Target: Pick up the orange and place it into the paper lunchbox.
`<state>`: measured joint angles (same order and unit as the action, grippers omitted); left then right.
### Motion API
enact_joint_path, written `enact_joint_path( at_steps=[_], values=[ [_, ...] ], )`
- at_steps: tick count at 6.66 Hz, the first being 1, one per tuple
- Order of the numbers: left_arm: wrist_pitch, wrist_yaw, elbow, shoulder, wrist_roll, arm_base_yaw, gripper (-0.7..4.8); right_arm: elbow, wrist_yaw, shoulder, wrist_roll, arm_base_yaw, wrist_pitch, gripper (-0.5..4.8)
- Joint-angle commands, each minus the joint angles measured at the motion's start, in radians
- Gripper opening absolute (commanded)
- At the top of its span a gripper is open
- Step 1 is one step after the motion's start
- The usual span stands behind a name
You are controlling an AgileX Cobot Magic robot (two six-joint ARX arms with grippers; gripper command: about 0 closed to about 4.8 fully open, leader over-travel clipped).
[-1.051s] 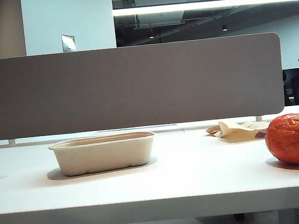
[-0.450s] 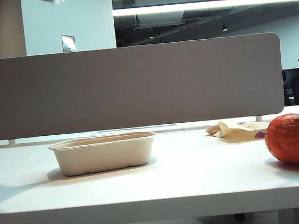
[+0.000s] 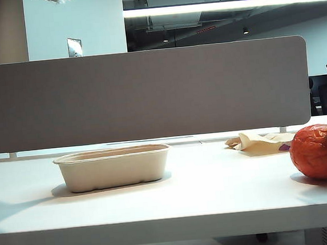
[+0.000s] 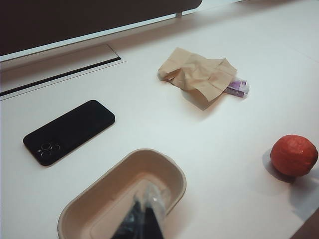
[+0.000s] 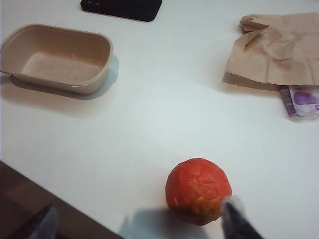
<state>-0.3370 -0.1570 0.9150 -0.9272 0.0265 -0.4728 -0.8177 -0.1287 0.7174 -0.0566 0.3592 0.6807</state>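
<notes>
A: Exterior view: where is the orange (image 3: pixel 320 151) found?

B: It is seen resting on the white worktop (image 3: pixel 216 198) at the far right, uncovered and ungripped. The lunchbox (image 3: pixel 113 167) is set well apart from it toward the left, upright and with nothing seen inside.

A: What is shown by the right wrist view?

B: The orange (image 5: pixel 198 190) is seen near the worktop's front edge, its skin wrinkled and creased. The right pincer (image 5: pixel 139 224) is held above it with its fingers spread wide apart; one blurred fingertip (image 5: pixel 234 211) is seen just beside the fruit and the other (image 5: pixel 42 224) well off to its other side. The near fingertip does not touch the skin. The lunchbox (image 5: pixel 60 57) is seen further back.

A: And the left pincer?

B: In the left wrist view the left pincer (image 4: pixel 144 216) is seen over the lunchbox (image 4: pixel 119 199), with its dark fingers drawn close together and nothing between them.

A: What else is laid on the worktop?

B: A crumpled tan wrapper (image 4: pixel 199 74) with a purple piece (image 4: pixel 237 87) at its edge is seen behind the orange (image 4: pixel 293 155), and a black phone (image 4: pixel 69 131) is laid face down behind the lunchbox. A grey partition (image 3: pixel 144 92) is stood along the back.
</notes>
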Motion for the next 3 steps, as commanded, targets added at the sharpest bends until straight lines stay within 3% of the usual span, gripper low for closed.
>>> enact_joint_path(
  at_steps=[1, 2, 3],
  values=[
    [-0.065, -0.027, 0.017, 0.002, 0.001, 0.002, -0.05, -0.005, 0.027, 0.007, -0.005, 0.0, -0.007, 4.79],
    [-0.208, -0.019, 0.089, 0.002, 0.001, 0.001, -0.05, -0.005, 0.032, 0.035, -0.004, 0.0, 0.0, 4.79],
    [-0.234, -0.015, 0.111, 0.002, 0.001, 0.001, -0.06, -0.005, 0.029, 0.046, -0.004, 0.0, -0.003, 4.79]
  ],
)
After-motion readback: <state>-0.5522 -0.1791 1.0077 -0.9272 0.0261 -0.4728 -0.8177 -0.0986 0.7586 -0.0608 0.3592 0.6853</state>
